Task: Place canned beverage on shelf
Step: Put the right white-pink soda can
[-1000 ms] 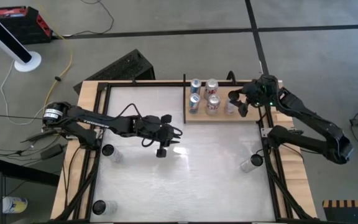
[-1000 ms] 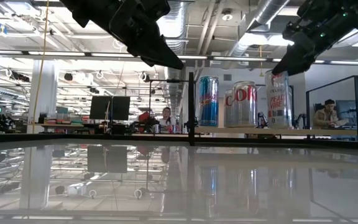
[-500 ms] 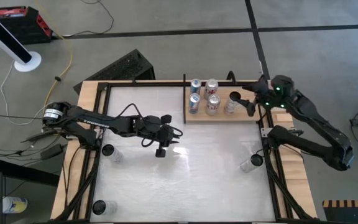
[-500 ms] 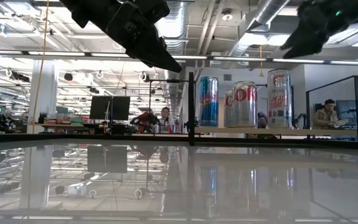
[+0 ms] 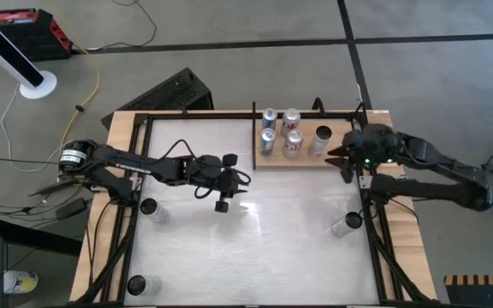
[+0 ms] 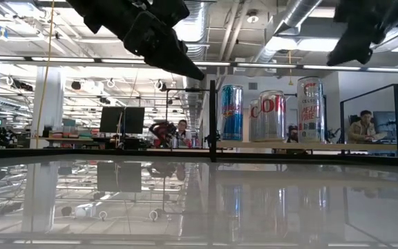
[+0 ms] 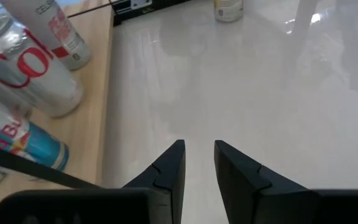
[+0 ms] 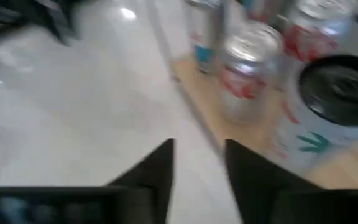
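While the table [image 5: 255, 248] carries the whole scene, the step in hand reads as the gap between two deliveries: the shelf [image 5: 336, 160] at its far right corner already bears five upright cans, and the latest canned beverage [image 5: 321, 139], a white one with red lettering, stands free at the open end of the front row, beside the silver can [image 5: 294, 143] and the blue can [image 5: 267, 142]. More cans wait on the tabletop, one near the right rail [image 5: 347, 225] and others by the left rail [image 5: 150, 208] and at the near left corner [image 5: 137, 285]. My judgement is that the next move calls for the right arm to swing to the can by the right rail, drop over it with the fingers spread wide enough to take its body, and lift it upright without brushing the shelf's black edge. The right arm reaches in high from the right side, its right gripper [image 5: 344, 160] hanging just off the shelf's front right corner, clear of the placed can and holding nothing; in its wrist view the two fingers [image 8: 154, 171] stand a little apart with bare table between them. The left arm waits stretched across the middle of the table, its left gripper [image 5: 222, 199] empty, fingers nearly together with a narrow slit showing.
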Available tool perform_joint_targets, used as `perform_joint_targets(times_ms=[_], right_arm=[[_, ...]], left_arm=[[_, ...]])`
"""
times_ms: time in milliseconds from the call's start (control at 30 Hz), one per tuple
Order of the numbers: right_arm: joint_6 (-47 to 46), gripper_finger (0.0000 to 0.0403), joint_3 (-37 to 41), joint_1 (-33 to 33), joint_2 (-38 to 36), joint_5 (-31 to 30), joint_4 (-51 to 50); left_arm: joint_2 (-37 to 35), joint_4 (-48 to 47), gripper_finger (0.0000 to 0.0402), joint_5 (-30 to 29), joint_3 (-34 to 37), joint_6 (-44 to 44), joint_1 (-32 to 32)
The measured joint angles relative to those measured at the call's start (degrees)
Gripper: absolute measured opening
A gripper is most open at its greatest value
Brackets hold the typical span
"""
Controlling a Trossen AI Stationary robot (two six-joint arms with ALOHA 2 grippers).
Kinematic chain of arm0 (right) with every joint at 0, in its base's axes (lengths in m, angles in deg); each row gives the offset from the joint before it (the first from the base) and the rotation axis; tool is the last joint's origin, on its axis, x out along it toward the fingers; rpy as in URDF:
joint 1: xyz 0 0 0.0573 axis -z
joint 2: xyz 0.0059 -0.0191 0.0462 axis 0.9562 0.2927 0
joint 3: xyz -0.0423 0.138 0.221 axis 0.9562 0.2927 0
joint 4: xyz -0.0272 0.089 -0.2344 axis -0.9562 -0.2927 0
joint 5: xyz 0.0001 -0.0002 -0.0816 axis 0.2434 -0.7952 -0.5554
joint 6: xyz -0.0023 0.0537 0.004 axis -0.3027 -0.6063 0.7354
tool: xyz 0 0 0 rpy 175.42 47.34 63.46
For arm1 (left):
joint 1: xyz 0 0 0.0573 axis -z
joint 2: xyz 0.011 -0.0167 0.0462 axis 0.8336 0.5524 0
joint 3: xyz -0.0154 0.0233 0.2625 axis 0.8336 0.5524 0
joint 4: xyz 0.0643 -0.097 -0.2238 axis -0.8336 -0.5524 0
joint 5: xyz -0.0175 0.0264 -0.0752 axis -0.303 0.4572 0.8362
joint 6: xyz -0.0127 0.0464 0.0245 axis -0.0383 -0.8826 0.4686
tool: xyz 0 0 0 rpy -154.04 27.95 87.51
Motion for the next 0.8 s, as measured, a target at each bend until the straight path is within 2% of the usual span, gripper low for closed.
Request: perform_joint_targets(times_ms=[100, 167, 433, 800], right_arm=[[-2.31, 0.007, 1.8, -3.28, 2.41, -9.89, -0.79], [-2.94, 0.0022, 2.22, -4.44, 4.46, -12.75, -0.69], [-3.36, 0.0016, 2.22, -4.25, 10.69, -14.37, -0.47], [0.63, 0.0015, 2.22, 3.17, 15.04, -14.75, 2.28]], left_arm=[[0.0, -0.02, 0.0072, 0.0, 0.0, 0.0, -0.52], [0.0, -0.17, 0.0072, 0.0, 0.0, 0.0, -0.65], [-5.21, -5.37, 0.0072, 0.01, 0.0, 0.08, -0.65], [-13.92, -9.75, 0.0072, -0.37, 0.0, 0.34, -0.58]])
